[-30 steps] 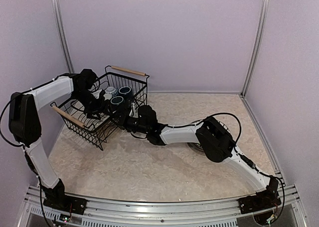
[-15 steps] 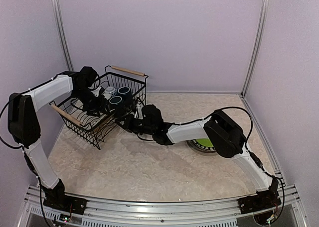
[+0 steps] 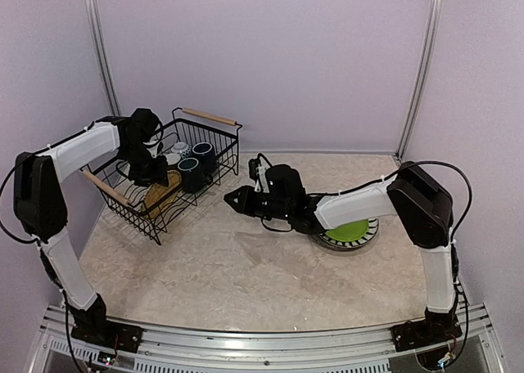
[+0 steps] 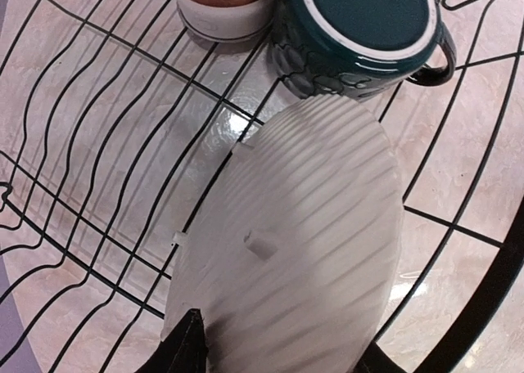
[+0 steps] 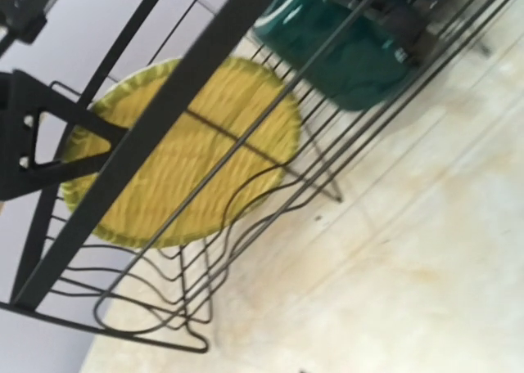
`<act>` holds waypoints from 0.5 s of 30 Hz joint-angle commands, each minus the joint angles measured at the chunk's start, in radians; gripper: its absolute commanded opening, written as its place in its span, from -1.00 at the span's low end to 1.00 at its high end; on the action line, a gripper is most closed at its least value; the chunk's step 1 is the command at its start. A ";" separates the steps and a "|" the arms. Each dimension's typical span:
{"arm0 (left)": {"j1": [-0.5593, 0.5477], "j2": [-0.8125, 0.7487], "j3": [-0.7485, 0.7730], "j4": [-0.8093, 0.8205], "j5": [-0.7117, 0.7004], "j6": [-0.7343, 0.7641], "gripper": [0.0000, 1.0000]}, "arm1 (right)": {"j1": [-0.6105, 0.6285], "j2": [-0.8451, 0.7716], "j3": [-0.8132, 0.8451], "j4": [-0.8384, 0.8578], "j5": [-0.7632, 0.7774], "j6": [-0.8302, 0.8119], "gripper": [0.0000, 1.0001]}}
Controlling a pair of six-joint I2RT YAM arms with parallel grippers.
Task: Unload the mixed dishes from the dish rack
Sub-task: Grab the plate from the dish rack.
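Note:
The dish rack (image 3: pixel 233 144) stands at the back left. Inside it the yellow straw plate (image 3: pixel 164 193) leans on edge. My left gripper (image 3: pixel 154 175) reaches down into the rack. In the left wrist view that plate (image 4: pixel 303 242) looks pale and ribbed, and its lower part fills the gap of the left gripper (image 4: pixel 278 352), both fingers still closing round it. Behind it sit the dark green mug (image 4: pixel 360 29) and the brown-based cup (image 4: pixel 225 1). My right gripper (image 3: pixel 234 199) hovers outside the rack's right side, holding nothing. Its fingers are not in the right wrist view.
A green plate (image 3: pixel 352 230) lies on a striped plate (image 3: pixel 327 240) at the right, under the right forearm. The dark blue mug (image 3: pixel 204 152) and a small bowl (image 3: pixel 182 149) sit at the rack's back. The rack's wires (image 5: pixel 164 103) cross in front of the straw plate (image 5: pixel 180 201).
My right arm has drawn back out of the rack to the right, uncovering the green plate. The rack has shifted slightly. The left gripper's jaws have narrowed round the straw plate.

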 commanded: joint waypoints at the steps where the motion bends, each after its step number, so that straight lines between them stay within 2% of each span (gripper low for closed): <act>1: 0.025 0.053 0.012 -0.041 -0.069 0.009 -0.10 | -0.006 -0.089 -0.047 -0.065 0.057 -0.091 -0.65; 6: 0.024 0.065 0.013 -0.044 -0.079 0.017 -0.24 | -0.009 -0.163 -0.114 -0.120 0.100 -0.147 -0.63; 12: 0.016 0.053 0.010 -0.042 -0.122 0.018 -0.48 | -0.010 -0.318 -0.269 -0.170 0.268 -0.230 -0.11; 15: 0.010 0.035 0.005 -0.037 -0.134 0.019 -0.63 | -0.015 -0.387 -0.311 -0.238 0.348 -0.262 0.02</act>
